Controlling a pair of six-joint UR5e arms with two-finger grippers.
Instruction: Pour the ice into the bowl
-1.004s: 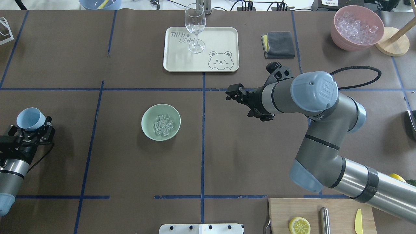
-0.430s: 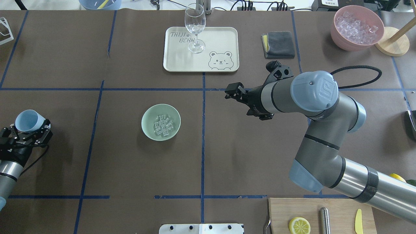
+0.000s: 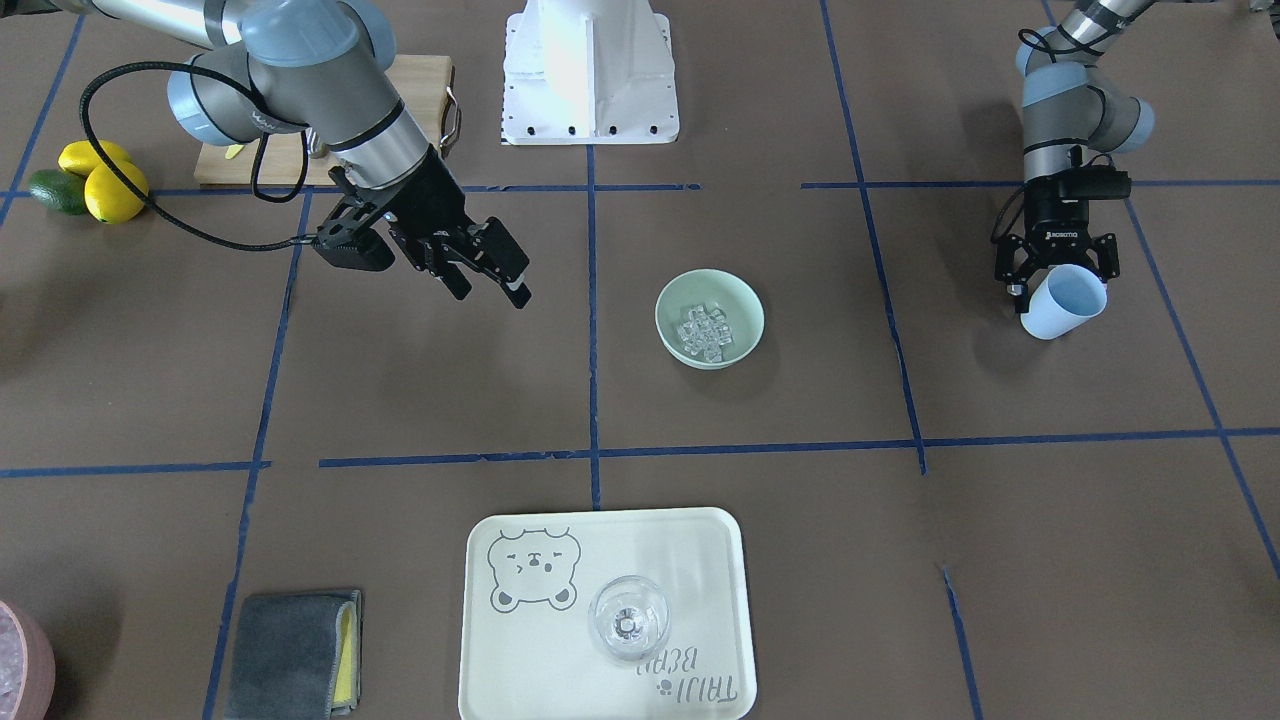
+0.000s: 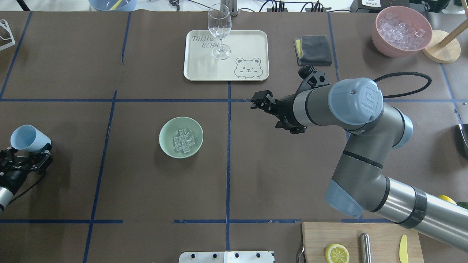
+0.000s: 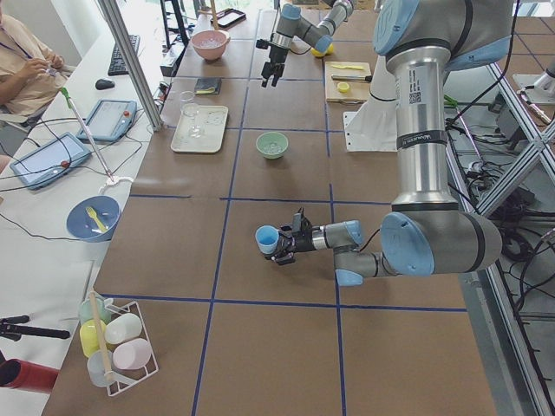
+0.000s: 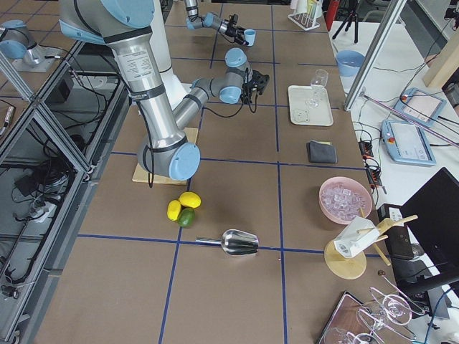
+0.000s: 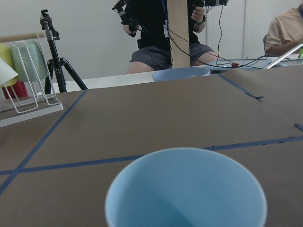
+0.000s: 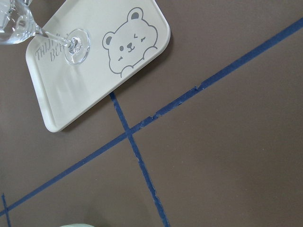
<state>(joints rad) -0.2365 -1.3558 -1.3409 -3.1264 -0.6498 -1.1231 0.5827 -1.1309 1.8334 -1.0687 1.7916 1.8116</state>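
The table (image 4: 146,190) is covered in brown paper with blue tape lines. The right arm (image 4: 365,120) reaches over the middle of it, and its gripper (image 3: 490,270) hangs above bare paper with its fingers spread, grasping nothing, well to one side of the bowl. The cream tray (image 4: 252,40) with a bear drawing sits at the far side, and a wine glass (image 4: 219,29) stands on it. A pink bowl (image 4: 380,40) of ice is at the far right corner, with a grey cloth (image 4: 314,49) between it and the tray. The green bowl (image 4: 166,146) stands near the table's middle, and the ice (image 4: 183,140) lies inside it. The left gripper (image 3: 1055,262), well apart from the bowl at the table's left edge, is wide open around a blue cup (image 3: 1065,302), which tilts and looks empty in the left wrist view.
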